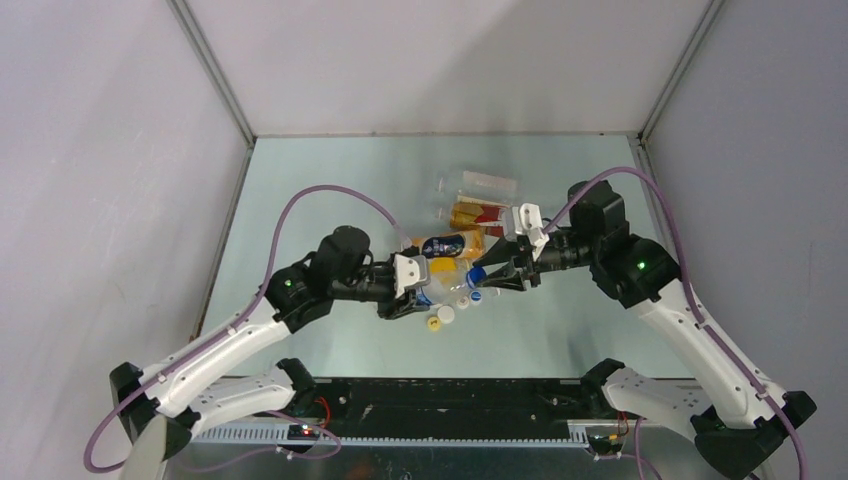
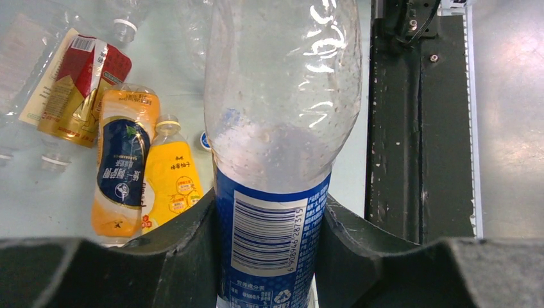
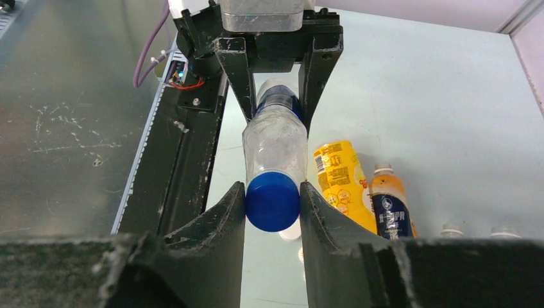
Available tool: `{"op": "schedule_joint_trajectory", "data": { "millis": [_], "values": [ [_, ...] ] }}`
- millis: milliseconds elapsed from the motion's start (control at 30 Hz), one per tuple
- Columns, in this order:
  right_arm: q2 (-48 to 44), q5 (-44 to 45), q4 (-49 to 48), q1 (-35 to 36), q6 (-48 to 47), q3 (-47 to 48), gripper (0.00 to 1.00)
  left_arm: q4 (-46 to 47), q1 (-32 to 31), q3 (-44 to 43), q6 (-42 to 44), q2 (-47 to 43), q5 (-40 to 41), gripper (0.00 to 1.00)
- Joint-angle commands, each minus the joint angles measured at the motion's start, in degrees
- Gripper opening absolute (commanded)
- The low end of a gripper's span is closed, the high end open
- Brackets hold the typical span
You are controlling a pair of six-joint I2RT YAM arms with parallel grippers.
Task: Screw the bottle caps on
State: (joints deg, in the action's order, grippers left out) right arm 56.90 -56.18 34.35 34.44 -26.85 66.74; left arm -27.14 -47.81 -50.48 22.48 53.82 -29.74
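1. The left gripper (image 1: 408, 298) reaches in from the left over the table (image 1: 300, 180). Its jaws are clamped on the lower body of the clear bottle with the blue label (image 2: 279, 128), and both fingers (image 2: 186, 247) press against the label.
2. That bottle hangs tilted, cap end higher, between the two grippers, off the table. Its base end is in the left gripper and its neck points right.
3. Just nearer the arm bases than the held bottle, a yellow cap (image 1: 434, 323) and a white cap (image 1: 446, 314) lie loose on the table, close together.
4. Behind the held bottle other bottles lie on their sides:
   - an orange-yellow bottle (image 2: 172, 183);
   - beside it, an orange bottle with a dark-blue label (image 2: 123, 170);
   - further back, a bottle with a gold-and-red label (image 2: 77, 90);
   - farthest of all, a plain clear bottle (image 1: 485, 183).
5. A blue cap (image 3: 272, 201) sits at the mouth of the held bottle. The right gripper (image 3: 272, 215) has its jaws closed on this cap, one finger on each side of the rim.
6. The cap seems seated square on the neck. The fingers hide the threads, so how far it is screwed on cannot be told.
7. The right arm (image 1: 640, 270) comes in from the right, its wrist in line with the bottle's axis and facing the left gripper head-on.
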Motion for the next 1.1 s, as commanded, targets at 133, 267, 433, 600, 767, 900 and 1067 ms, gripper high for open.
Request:
{"op": "schedule_joint_trajectory", "data": {
  "millis": [133, 267, 433, 600, 767, 900, 1067],
  "values": [
    [0.8, -2.13, 1.99, -0.49, -2.51, 1.64, 0.0, 11.23, 3.73, -2.35, -3.9, -0.68, -9.43, 0.23],
    [0.63, -2.93, 1.99, -1.62, -2.4, 1.64, 0.0, 11.63, 4.2, -1.97, -3.16, -1.34, -10.66, 0.23],
    [1.19, -4.76, 0.26, -2.04, -1.04, 1.64, 0.0, 12.26, 4.17, -1.78, -2.76, -1.17, -13.29, 0.23],
    [1.51, -6.49, -1.69, -1.99, -0.22, 1.72, 0.0, 12.45, 4.22, -2.83, -2.71, 0.02, -15.41, 0.23],
    [2.01, -6.94, -0.38, -2.24, -2.5, 1.64, 0.0, 18.24, 4.55, -2.6, -7.39, 0.81, -18.9, 0.2],
    [2.72, -7.12, -0.37, -2.62, -2.62, 1.64, 0.0, 19.55, 4.55, -3.23, -7.99, 2.52, -20.26, 0.19],
    [4.75, -7.05, 1.5, -2.63, -2.9, 3.12, 0.0, 20.19, 4.57, -4.46, -8.14, 3.41, -20.11, 0.19]
  ]
}}
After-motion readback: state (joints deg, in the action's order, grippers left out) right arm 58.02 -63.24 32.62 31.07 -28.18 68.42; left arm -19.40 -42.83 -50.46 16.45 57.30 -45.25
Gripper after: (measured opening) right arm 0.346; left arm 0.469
